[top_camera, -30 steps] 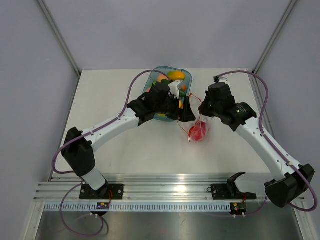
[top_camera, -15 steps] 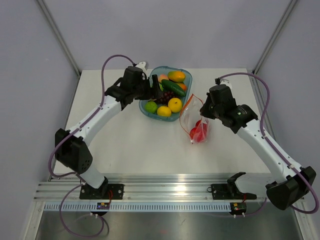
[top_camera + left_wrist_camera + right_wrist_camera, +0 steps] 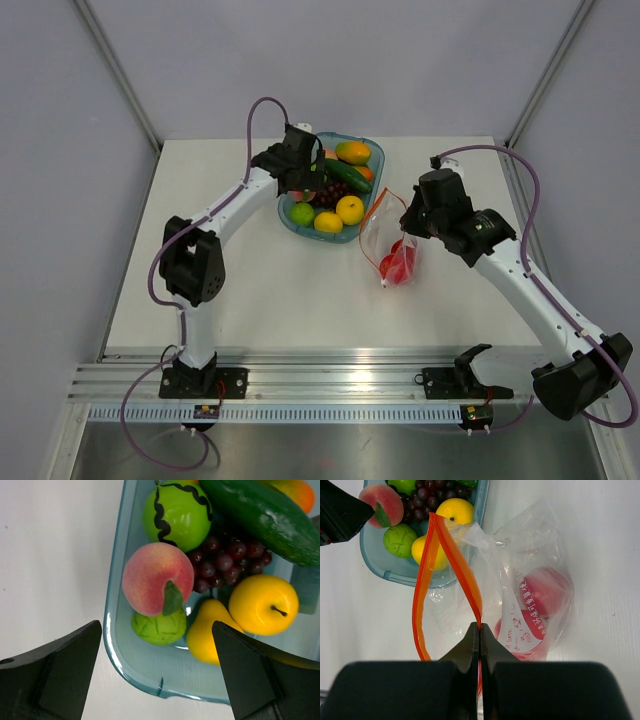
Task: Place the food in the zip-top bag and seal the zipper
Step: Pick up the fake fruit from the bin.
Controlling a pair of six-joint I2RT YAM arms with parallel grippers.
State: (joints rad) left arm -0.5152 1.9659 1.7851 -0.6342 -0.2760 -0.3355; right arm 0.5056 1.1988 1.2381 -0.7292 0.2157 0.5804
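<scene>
Holding the zip-top bag (image 3: 540,550) upright on the desk (image 3: 260,290), just beside the blue tray (image 3: 112,630), with the right tool (image 3: 479,630) pinched onto the red-orange zipper (image 3: 422,595) and the mouth gaping open. Red apples (image 3: 547,592) already inside. Hovering over the tray with the left tool (image 3: 156,625) spread wide and empty, above peach (image 3: 150,577) and lime (image 3: 157,627). Probably partway through: peach, lime and cucumber (image 3: 265,515) left to bag, and the zipper unsealed.

Red print on zip-top bag (image 3: 520,595): "DATE" legible, other characters beside it too small to read
</scene>
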